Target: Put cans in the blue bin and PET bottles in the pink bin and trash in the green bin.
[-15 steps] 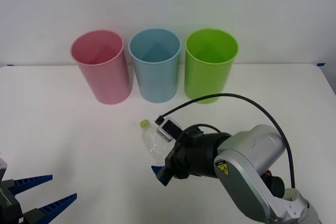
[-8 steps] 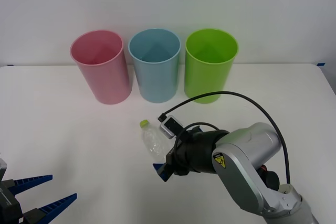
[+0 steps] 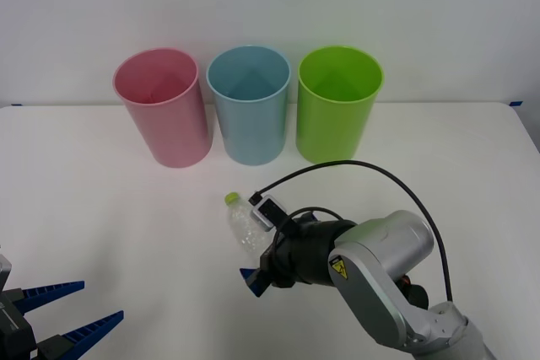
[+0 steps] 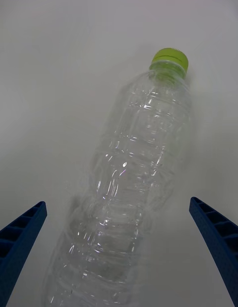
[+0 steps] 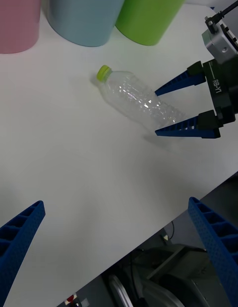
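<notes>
Clear thin-walled PET bottle [image 4: 130,198] lies on the white desk [image 3: 101,208] before the bins: light, crushable, slippery. Right gripper [image 5: 171,110] jaws apart astride its base; grip mid-body, gently. Left gripper [image 3: 80,305] parked, spread.

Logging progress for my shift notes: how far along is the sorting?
Nothing looks binned yet. In hand: the right gripper is open around the PET bottle, which lies on the table. Left: grasp it and drop it in the pink bin. The left gripper waits nearby.
</notes>
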Controlling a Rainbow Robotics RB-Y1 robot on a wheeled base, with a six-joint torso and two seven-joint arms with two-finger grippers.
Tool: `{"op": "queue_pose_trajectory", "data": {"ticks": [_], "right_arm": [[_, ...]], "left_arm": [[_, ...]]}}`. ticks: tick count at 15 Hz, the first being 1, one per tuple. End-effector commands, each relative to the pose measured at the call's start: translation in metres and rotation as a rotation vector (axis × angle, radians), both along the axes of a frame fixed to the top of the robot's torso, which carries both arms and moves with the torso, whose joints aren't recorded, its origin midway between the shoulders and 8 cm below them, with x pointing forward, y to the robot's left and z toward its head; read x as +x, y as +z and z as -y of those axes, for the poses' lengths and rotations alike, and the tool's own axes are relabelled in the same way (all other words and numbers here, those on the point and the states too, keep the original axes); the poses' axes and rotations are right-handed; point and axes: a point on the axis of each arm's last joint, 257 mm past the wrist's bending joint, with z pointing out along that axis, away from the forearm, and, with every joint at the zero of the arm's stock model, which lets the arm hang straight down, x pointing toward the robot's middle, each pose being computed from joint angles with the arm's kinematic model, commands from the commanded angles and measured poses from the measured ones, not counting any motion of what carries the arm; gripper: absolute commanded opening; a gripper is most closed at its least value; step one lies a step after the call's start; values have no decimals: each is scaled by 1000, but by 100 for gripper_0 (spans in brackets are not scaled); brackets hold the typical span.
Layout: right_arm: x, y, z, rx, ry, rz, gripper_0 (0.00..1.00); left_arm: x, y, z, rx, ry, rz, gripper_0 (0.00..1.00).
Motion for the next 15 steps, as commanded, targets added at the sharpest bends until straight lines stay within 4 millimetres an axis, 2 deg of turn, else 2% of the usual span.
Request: {"op": "queue_pose_trajectory", "data": {"ticks": [1, 5, 15], "right_arm": [[1, -4, -3, 8, -1, 4, 100], [4, -13, -8, 22, -8, 13, 100], [0, -15, -12, 20, 4, 11, 100]], "left_arm": [[0, 0, 0, 0, 0, 0, 100], [0, 0, 0, 0, 0, 0, 100], [0, 0, 0, 0, 0, 0, 100]]}}
